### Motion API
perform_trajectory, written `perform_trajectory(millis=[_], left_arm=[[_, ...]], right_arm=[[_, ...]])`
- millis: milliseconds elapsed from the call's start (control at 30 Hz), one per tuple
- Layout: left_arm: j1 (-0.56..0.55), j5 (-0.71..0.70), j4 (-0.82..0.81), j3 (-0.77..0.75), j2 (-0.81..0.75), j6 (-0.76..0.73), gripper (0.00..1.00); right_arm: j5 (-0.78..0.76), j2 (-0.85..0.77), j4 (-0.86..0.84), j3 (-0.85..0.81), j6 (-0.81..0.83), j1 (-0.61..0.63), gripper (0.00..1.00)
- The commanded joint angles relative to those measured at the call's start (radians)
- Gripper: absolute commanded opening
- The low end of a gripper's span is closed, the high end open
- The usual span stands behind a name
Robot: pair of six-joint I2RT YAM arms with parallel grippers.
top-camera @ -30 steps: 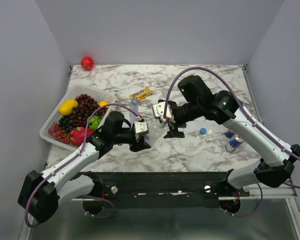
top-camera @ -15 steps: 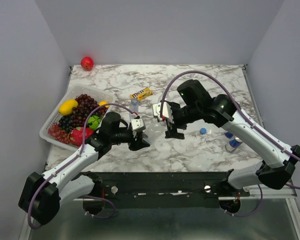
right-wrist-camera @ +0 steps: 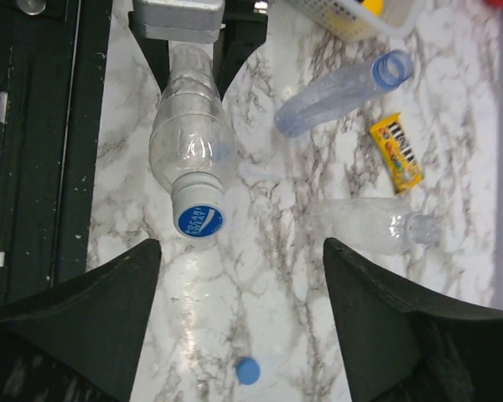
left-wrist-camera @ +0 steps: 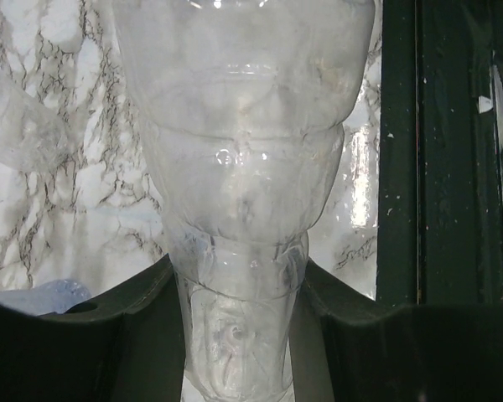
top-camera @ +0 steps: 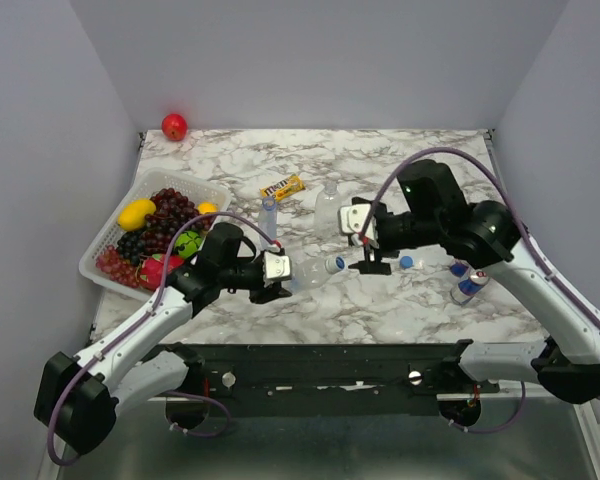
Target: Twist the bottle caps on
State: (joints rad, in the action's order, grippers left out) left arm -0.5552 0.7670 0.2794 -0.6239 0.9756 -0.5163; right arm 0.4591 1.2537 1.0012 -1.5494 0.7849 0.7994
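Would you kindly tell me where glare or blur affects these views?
Left wrist: the held bottle fills the frame, soft-focused, with glare on the marble table behind. Right wrist: sharp, its fingers in dark shadow. Top external: evenly lit, sharp.

Table (top-camera: 400,160): white marble with grey veining throughout.
Right wrist view:
- Capped bottle (right-wrist-camera: 189,142), centre-left: clear and colourless. Its cap (right-wrist-camera: 199,219) is blue with white lettering.
- Slim bottle (right-wrist-camera: 344,88), upper centre: pale blue tint.
- Uncapped bottle (right-wrist-camera: 377,224), right of centre: colourless.
- Loose cap (right-wrist-camera: 248,369), bottom centre: plain blue.
- Candy packet (right-wrist-camera: 396,152), right: yellow with brown lettering.

Top view:
- Basket (top-camera: 105,238), left: white. It holds dark purple grapes (top-camera: 168,212), a yellow fruit (top-camera: 136,213) and a green piece (top-camera: 188,244).
- Round object (top-camera: 174,126), upper left: red.
- Cans (top-camera: 467,285), right: blue and silver.
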Motion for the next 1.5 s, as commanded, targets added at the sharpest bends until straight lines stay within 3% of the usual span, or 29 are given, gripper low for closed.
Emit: perform_trajectory(millis=[0, 133, 300, 633, 1033, 1167, 1267, 1333, 1467], left_arm=[[-0.025, -0.028, 0.081, -0.034, -0.034, -0.122, 0.00], [-0.029, -0.032, 0.064, -0.046, -0.026, -0.087, 0.00], [-0.029, -0.031, 0.044, -0.065, -0.025, -0.053, 0.00], [-0.031, -0.025, 0.044, -0.082, -0.020, -0.054, 0.00], [-0.035, -0.028, 0.029, -0.080, -0.021, -0.053, 0.00], [-0.044, -0.058, -0.020, -0.065, -0.028, -0.018, 0.00], [-0.090, -0.190, -0.115, -0.030, -0.064, 0.031, 0.00], [-0.120, -0.267, -0.172, 0.007, -0.106, 0.059, 0.00], [-0.163, -0.454, -0.227, 0.020, -0.115, 0.151, 0.00]], right_arm=[[0.099, -0.042, 0.016, 0.022, 0.204, 0.011, 0.81], [0.148, -0.034, 0.132, 0.015, 0.307, 0.018, 0.77], [0.147, -0.042, 0.152, 0.058, 0.356, 0.047, 0.73], [0.093, -0.027, 0.018, 0.095, 0.295, 0.069, 0.68], [0.084, 0.018, 0.033, 0.071, 0.254, 0.069, 0.36], [0.058, 0.050, 0.019, 0.040, 0.125, 0.069, 0.22], [0.069, 0.124, 0.027, -0.050, -0.060, 0.061, 0.18], [0.090, 0.182, 0.017, -0.095, -0.260, 0.051, 0.17], [0.128, 0.211, -0.053, -0.118, -0.570, -0.031, 0.00]])
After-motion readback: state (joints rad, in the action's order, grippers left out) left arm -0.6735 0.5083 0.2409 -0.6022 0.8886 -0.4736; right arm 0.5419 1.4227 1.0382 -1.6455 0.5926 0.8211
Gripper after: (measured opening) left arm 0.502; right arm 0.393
